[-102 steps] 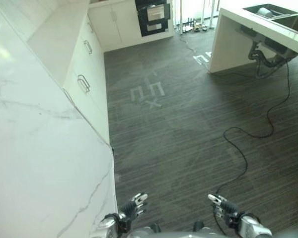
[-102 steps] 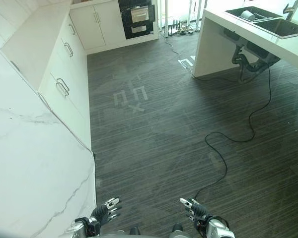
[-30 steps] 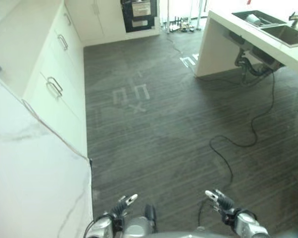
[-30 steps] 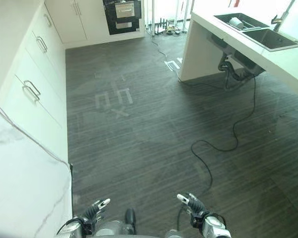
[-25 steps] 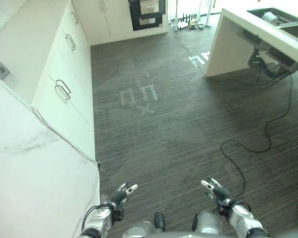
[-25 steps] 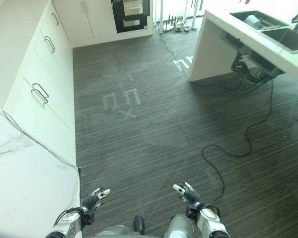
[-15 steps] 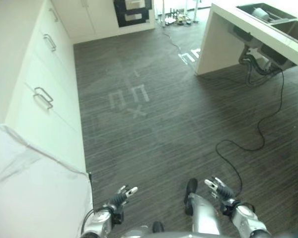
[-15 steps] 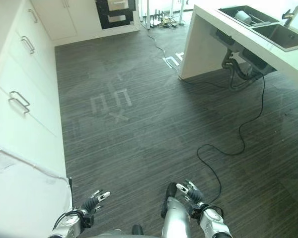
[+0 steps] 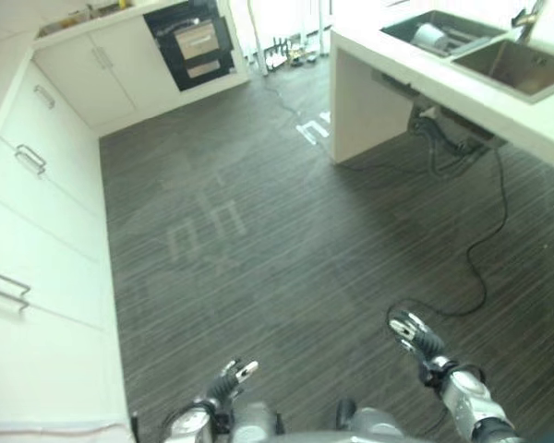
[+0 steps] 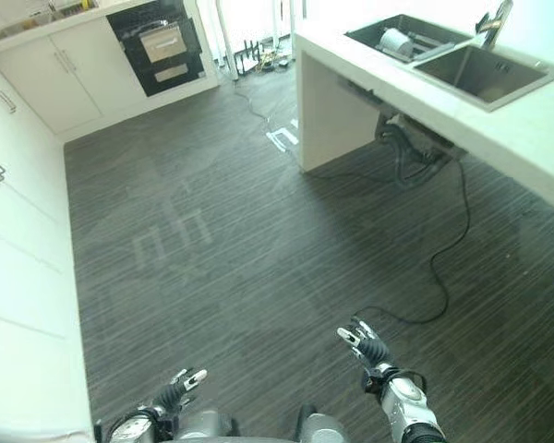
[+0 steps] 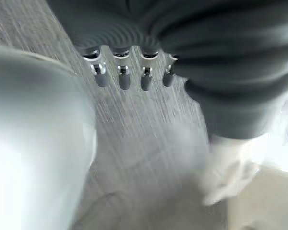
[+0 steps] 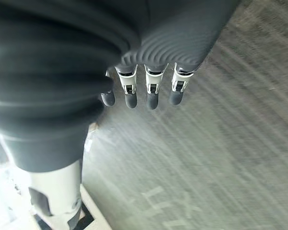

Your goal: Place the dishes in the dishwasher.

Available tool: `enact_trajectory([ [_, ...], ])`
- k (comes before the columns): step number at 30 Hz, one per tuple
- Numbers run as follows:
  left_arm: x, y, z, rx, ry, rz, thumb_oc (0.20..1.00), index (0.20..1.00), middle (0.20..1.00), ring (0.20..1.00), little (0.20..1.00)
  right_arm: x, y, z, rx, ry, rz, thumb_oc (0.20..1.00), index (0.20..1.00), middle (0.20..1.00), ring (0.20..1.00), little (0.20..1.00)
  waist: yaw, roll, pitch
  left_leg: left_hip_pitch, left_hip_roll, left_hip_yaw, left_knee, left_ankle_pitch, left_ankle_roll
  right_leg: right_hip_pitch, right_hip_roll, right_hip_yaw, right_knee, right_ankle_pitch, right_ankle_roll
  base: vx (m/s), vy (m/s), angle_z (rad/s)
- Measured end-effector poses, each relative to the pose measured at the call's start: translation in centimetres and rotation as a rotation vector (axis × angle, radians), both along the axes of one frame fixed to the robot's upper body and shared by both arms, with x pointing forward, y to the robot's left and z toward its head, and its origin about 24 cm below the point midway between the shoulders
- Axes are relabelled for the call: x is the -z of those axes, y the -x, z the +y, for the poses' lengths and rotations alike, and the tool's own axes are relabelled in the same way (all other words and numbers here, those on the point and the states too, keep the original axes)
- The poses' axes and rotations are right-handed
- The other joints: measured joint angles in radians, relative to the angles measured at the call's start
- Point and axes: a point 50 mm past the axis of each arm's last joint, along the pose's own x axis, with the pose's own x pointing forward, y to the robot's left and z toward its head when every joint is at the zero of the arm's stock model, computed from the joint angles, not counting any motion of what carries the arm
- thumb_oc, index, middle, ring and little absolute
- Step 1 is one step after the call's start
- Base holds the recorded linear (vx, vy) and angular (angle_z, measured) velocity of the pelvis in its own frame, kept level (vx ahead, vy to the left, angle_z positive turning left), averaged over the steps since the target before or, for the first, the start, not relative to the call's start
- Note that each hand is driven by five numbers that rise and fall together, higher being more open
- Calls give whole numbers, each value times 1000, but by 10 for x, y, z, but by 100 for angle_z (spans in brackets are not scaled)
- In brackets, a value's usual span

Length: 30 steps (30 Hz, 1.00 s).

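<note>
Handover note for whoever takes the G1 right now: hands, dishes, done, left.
Left hand: open, holding nothing, low over the dark floor.
Right hand: open, holding nothing, also over the floor.
Dishes: one dish-like item sits in the sink basin area on the white counter, ahead to the right; I cannot tell what it is.
Dishwasher: likely the dark appliance in the far cabinets; door looks shut.
Done: nothing placed.
Left: reach the sink, pick up the dishes, open the appliance, load them.
</note>
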Motion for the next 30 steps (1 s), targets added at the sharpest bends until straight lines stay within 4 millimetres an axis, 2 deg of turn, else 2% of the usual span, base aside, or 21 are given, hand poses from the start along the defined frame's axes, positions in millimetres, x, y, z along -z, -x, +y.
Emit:
enact_trajectory([
  [1,2,5,1,-3,0,15,1000,1000,1000,1000,1000,0,0,3,-20,2,-1,1000,1000,1000,1000,1000,-14,14,-10,3,10,14,-117,9,-5,30,18,0,-11,-5,1,247,157,-47],
  [4,3,7,-1,-6,3,21,1000,1000,1000,1000,1000,4,5,7,-43,4,22,1000,1000,1000,1000,1000,-29,22,-13,18,-21,-66,-452,72,-34,69,31,65,-46,-16,23,286,135,-58],
  [5,3,8,-2,-9,6,24,1000,1000,1000,1000,1000,5,6,8,-44,3,32,1000,1000,1000,1000,1000,-22,22,-12,19,-16,-102,-546,113,-42,72,35,100,-63,-14,26,346,200,-103],
  [6,3,8,-2,-23,13,24,1000,1000,1000,1000,1000,8,9,9,-55,7,47,1000,1000,1000,1000,1000,-6,23,-2,6,15,-129,-571,182,-44,106,34,145,-94,-16,39,481,348,-124],
  [7,3,7,-3,-26,14,21,1000,1000,1000,1000,1000,10,13,7,-64,23,65,1000,1000,1000,1000,1000,-2,26,0,8,59,-118,-570,195,-44,148,28,164,-108,-33,67,552,464,-134],
  [8,5,11,-7,-31,28,33,1000,1000,1000,1000,1000,12,19,3,-75,48,83,1000,1000,1000,1000,1000,-2,50,-3,66,98,-43,-564,185,-28,194,21,159,-109,-67,116,599,548,-108],
  [9,5,9,-8,-29,30,32,1000,1000,1000,1000,1000,16,25,3,-71,48,104,1000,1000,1000,1000,1000,-3,33,0,109,58,-7,-564,263,-5,202,-37,120,-54,-105,166,391,368,-88],
  [11,5,10,-6,-30,25,36,1000,1000,1000,1000,1000,21,30,5,-61,39,127,1000,1000,1000,1000,1000,0,19,-3,147,13,11,-563,263,13,201,-87,65,2,-116,187,238,226,-40],
  [12,4,7,-4,-27,18,31,1000,1000,1000,1000,1000,24,35,6,-51,29,143,1000,1000,1000,1000,1000,-3,12,-5,166,-18,17,-563,236,37,201,-121,17,32,-116,193,287,272,-6],
  [14,0,-2,1,-19,1,8,1000,1000,1000,1000,1000,28,41,13,-41,4,161,1000,1000,1000,1000,1000,-1,8,-7,188,-51,15,-563,205,72,192,-147,-14,81,-117,207,298,299,8],
  [16,-2,-9,6,8,-26,-2,1000,1000,1000,1000,1000,30,40,20,-36,-19,160,1000,1000,1000,1000,1000,-1,10,-7,215,-70,10,-563,180,87,180,-157,-21,139,-95,215,257,277,13],
  [18,-4,-11,9,46,-51,-2,1000,1000,1000,1000,1000,30,39,25,-36,-32,156,1000,1000,1000,1000,1000,-4,28,-11,252,-68,-3,-563,155,103,114,-171,-2,332,-92,232,186,239,18],
  [21,-6,-14,13,54,-66,-9,1000,1000,1000,1000,1000,29,38,26,-31,-38,149,1000,1000,1000,1000,1000,-4,28,-22,263,-70,-9,-563,140,115,48,-165,31,418,-104,246,119,205,12],
  [22,-6,-16,13,71,-76,-9,1000,1000,1000,1000,1000,27,35,27,-31,-38,138,1000,1000,1000,1000,1000,-2,26,-25,264,-74,-7,-563,142,107,19,-166,35,461,-74,245,112,206,1],
  [23,-6,-15,13,89,-80,-3,1000,1000,1000,1000,1000,26,33,27,-30,-34,131,1000,1000,1000,1000,1000,-2,28,-25,264,-80,-6,-562,141,107,-10,-165,64,511,-52,268,130,244,3],
  [25,-6,-15,13,108,-89,2,1000,1000,1000,1000,1000,26,31,27,-24,-28,129,1000,1000,1000,1000,1000,-13,34,-23,268,-79,-19,-561,136,113,-103,-167,106,675,44,290,106,223,27],
  [26,-6,-17,12,112,-89,1,1000,1000,1000,1000,1000,27,35,26,-19,-26,141,1000,1000,1000,1000,1000,-19,38,-21,270,-76,-24,-543,128,122,-143,-169,109,751,139,290,111,152,30],
  [27,-5,-15,9,125,-90,8,1000,1000,1000,1000,1000,28,38,23,-16,-20,149,1000,1000,1000,1000,1000,-19,60,-20,291,-58,-17,-548,117,137,-199,-168,105,838,286,307,187,51,4],
  [28,-3,-7,9,127,-93,26,1000,1000,1000,1000,1000,28,36,25,-27,-21,144,1000,1000,1000,1000,1000,-21,82,-22,324,-45,-8,-560,85,132,-298,-172,88,916,145,301,223,21,-54],
  [29,-1,-1,10,112,-91,44,1000,1000,1000,1000,1000,24,26,27,-42,-21,120,1000,1000,1000,1000,1000,-20,86,-14,338,-48,29,-562,53,137,-377,-194,0,799,-13,287,315,-111,-61],
  [30,0,0,10,96,-84,46,1000,1000,1000,1000,1000,22,24,28,-50,-18,110,1000,1000,1000,1000,1000,-37,80,-12,353,-59,41,-561,54,117,-421,-175,-68,620,-38,262,372,-212,-44],
])
